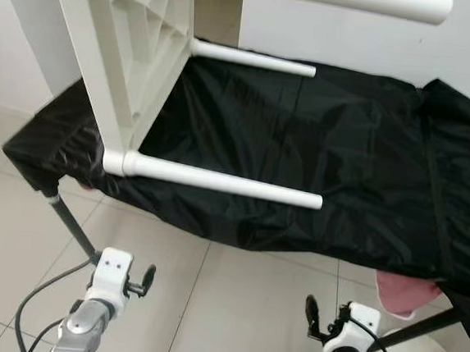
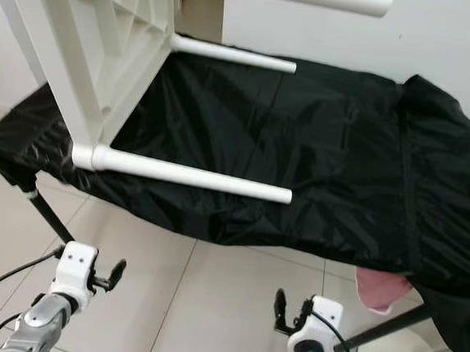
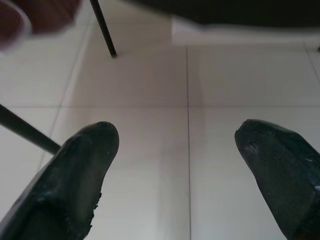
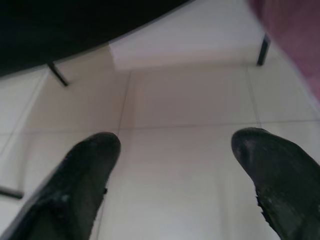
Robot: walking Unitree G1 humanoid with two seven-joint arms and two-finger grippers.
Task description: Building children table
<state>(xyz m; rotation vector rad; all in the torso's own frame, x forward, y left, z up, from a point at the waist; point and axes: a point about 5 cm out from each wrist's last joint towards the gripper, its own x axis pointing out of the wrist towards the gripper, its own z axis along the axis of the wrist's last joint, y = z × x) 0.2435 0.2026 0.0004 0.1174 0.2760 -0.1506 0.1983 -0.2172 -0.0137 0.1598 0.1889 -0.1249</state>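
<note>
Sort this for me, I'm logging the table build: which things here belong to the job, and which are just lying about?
Job:
- white children's table, on its side
- its legs, e.g. near leg
- left pincer and right pincer, both open, low over the floor

Lying about:
- black sheet covering the work surface
- pink cloth under its edge

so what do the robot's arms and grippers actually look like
Both arms are silver metal ending in white plastic wrist housings. The left gripper and right gripper each carry two long black fingers with rounded tips. Black cables loop beside each wrist.
</note>
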